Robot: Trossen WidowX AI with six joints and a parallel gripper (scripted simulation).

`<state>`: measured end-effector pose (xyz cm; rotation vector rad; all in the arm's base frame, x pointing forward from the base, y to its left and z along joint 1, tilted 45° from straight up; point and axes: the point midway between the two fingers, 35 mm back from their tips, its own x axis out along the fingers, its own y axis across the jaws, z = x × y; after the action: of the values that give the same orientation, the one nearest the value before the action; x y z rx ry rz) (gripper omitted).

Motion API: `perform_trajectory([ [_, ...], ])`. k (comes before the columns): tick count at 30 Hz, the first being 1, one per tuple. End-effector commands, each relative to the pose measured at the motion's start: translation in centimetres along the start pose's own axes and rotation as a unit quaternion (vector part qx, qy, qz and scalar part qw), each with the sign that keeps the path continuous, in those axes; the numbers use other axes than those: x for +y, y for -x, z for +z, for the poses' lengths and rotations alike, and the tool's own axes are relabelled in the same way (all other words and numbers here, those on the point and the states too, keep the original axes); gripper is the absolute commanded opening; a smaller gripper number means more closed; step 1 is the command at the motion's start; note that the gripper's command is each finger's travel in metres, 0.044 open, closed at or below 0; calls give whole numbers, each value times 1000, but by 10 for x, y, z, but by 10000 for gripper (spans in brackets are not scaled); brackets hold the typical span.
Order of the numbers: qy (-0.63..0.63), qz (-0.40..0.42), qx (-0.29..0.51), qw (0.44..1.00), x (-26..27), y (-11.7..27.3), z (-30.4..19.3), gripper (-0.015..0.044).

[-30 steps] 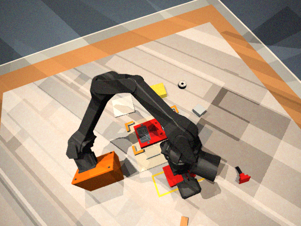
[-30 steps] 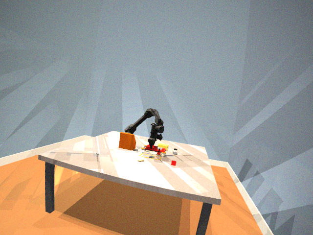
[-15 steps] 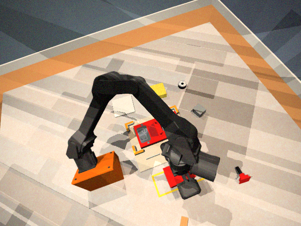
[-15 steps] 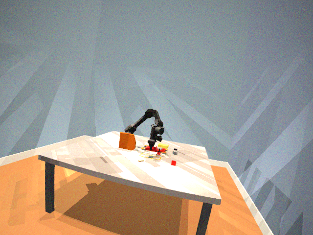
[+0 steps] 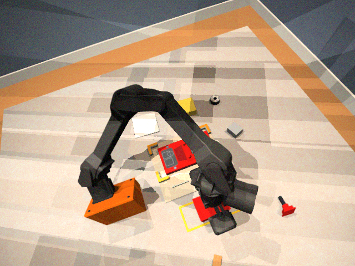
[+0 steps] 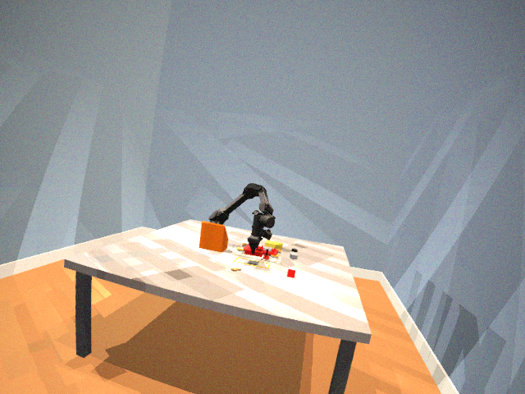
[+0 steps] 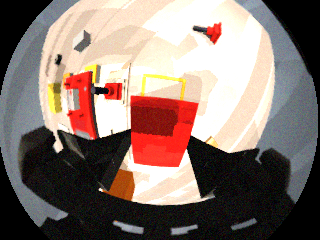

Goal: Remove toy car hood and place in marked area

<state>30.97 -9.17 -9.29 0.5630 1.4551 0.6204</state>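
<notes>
Hood (image 5: 203, 210) (image 7: 162, 131), lower centre of the top view, was gripped by the hand (image 5: 220, 211) (image 6: 253, 249) (image 7: 160, 134) across opposite edges, apparently held above the yellow outline (image 5: 183, 219) (image 6: 251, 265) (image 7: 164, 78) for lowering.

The black arm (image 5: 140, 98) (image 6: 252, 190) arches up and over, its gripper (image 5: 219, 210) (image 6: 253, 251) (image 7: 160, 134) pointing down, fingers closed on the red hood.

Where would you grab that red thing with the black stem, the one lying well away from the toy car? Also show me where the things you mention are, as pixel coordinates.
Probably by the black stem (image 5: 282, 200) (image 7: 200, 29), from above, jaws closing across its length: it is straight and slim, lying out to one side of the broader, angular red head (image 5: 288, 210) (image 6: 291, 273) (image 7: 215, 33).
</notes>
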Motion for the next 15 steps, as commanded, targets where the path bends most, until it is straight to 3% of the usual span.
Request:
perform_trajectory([
  [1,-5,3,-1,1000,1,-4,-1,0],
  [15,-4,3,-1,1000,1,-16,-2,0],
])
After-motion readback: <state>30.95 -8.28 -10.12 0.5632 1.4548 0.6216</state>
